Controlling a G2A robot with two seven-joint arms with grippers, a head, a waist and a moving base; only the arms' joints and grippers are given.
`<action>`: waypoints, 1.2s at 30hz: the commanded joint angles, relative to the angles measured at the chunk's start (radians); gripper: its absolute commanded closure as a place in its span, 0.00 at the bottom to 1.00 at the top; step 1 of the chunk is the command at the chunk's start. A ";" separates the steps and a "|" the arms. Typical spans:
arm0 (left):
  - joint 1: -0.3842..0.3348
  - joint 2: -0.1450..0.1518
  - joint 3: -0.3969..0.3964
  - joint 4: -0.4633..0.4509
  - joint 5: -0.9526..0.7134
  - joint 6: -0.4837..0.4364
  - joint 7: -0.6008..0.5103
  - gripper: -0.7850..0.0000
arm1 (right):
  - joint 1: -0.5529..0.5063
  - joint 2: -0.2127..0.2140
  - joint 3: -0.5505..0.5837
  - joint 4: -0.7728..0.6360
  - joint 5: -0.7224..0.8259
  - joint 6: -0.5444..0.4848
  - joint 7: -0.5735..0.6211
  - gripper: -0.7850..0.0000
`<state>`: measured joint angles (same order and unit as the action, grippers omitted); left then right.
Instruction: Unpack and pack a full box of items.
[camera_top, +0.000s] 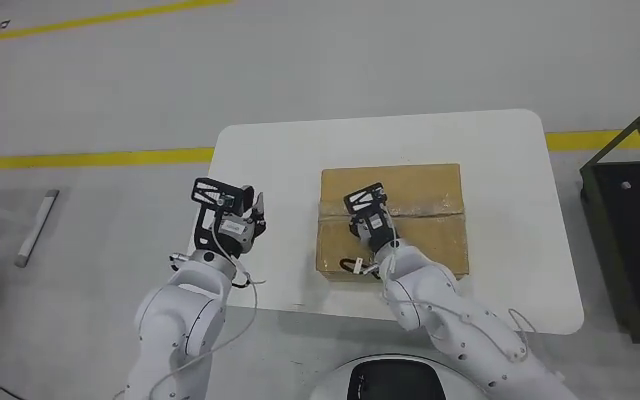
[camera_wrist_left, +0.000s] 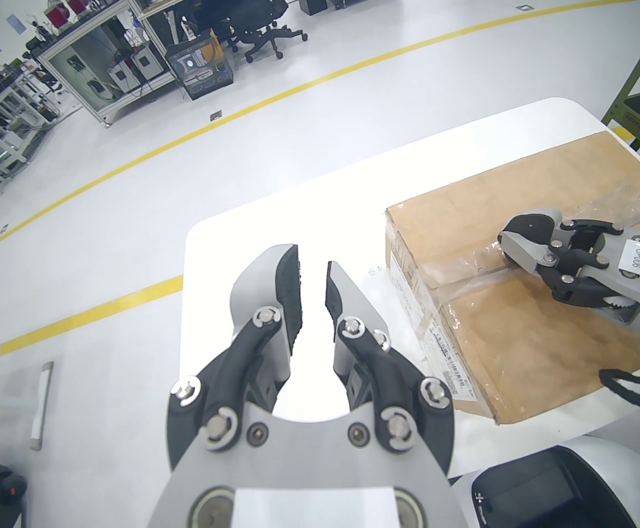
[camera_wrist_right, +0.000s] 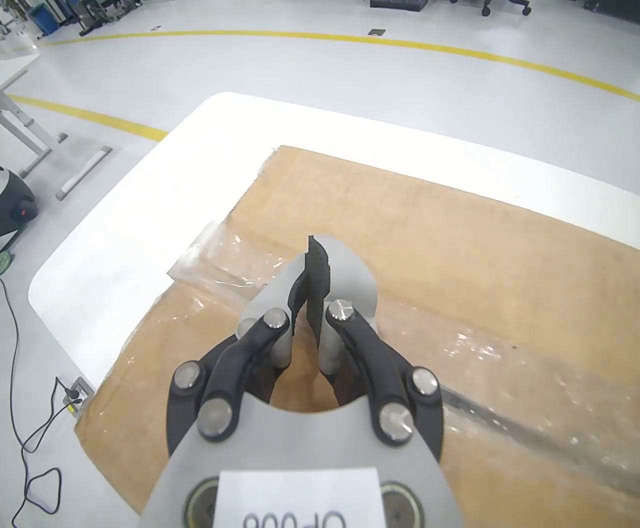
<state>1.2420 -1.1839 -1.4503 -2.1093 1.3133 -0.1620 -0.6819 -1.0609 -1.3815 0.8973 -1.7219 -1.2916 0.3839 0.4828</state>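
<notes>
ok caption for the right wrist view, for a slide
Right hand, shut, at the taped seam of the closed box.

An industrial robotics lab: pale glossy floor (camera_top: 120, 90) with yellow lane lines (camera_top: 100, 158) at the white table's (camera_top: 270, 160) nine and three o'clock; cluttered aluminium-frame workbenches (camera_wrist_left: 115, 60) and black office chairs (camera_wrist_left: 260, 30) stand beyond.

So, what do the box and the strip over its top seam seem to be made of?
The box looks like brown cardboard, matte and fibrous. The tape along its seam seems to be clear plastic film: glossy, wrinkled, catching glare, with the brown showing through.
</notes>
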 joint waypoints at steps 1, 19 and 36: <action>-0.009 -0.001 0.009 0.007 -0.004 -0.003 0.000 0.76 | -0.019 0.002 0.022 -0.015 0.000 -0.002 0.006 1.00; -0.052 -0.005 0.063 0.058 -0.025 -0.015 0.014 0.67 | -0.211 0.030 0.252 -0.204 -0.027 0.000 0.111 1.00; -0.109 -0.011 0.115 0.118 -0.043 -0.036 0.032 0.67 | -0.366 0.043 0.427 -0.373 0.013 -0.017 0.128 1.00</action>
<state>1.1353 -1.1947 -1.3370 -1.9946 1.2707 -0.1968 -0.6510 -1.4229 -1.3389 1.3139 -2.0872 -1.2829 0.3648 0.6113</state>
